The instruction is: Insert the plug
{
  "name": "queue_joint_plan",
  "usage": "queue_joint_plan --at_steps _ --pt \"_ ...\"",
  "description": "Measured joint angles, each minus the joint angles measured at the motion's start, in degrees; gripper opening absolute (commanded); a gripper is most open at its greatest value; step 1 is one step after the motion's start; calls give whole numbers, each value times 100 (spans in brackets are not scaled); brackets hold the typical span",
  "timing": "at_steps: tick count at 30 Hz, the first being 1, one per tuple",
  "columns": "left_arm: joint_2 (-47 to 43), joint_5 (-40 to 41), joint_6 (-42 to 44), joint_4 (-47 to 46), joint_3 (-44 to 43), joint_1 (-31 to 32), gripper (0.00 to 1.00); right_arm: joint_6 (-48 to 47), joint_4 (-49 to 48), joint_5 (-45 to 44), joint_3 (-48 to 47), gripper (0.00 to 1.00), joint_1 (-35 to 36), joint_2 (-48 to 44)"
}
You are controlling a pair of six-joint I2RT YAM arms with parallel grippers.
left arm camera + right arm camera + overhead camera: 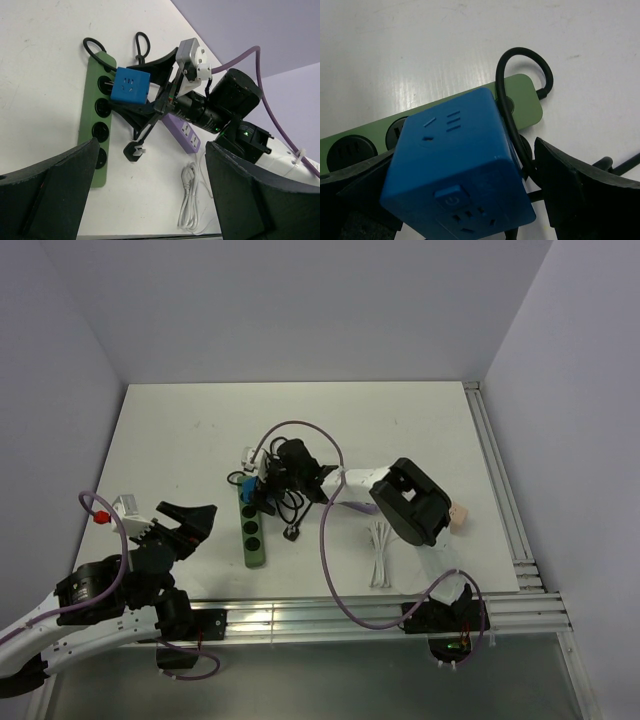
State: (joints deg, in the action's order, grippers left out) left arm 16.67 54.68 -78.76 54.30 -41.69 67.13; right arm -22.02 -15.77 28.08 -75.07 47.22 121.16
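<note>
1. The blue plug [457, 172] sits over the far-end socket of the green power strip [87, 120], not yet seated.
2. The right claw [255, 485] straddles it, jaws spread, not gripping.
3. The left claw [155, 195] hangs open and empty nearby.

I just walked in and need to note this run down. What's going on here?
The right arm is plugging the blue plug into the green power strip. The plug sits on a socket at the strip's cable end. The right pincer straddles it with jaws open, one finger clearly off the plug. The plug is not yet seated. The left pincer hangs open off to the side, holding nothing.
</note>
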Motion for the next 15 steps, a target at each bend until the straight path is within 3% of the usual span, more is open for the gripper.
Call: queue_joint_plan --at_steps 15 --pt "-33 -83 -13 22 31 0 93 468 1250 -621 479 100 11 -835"
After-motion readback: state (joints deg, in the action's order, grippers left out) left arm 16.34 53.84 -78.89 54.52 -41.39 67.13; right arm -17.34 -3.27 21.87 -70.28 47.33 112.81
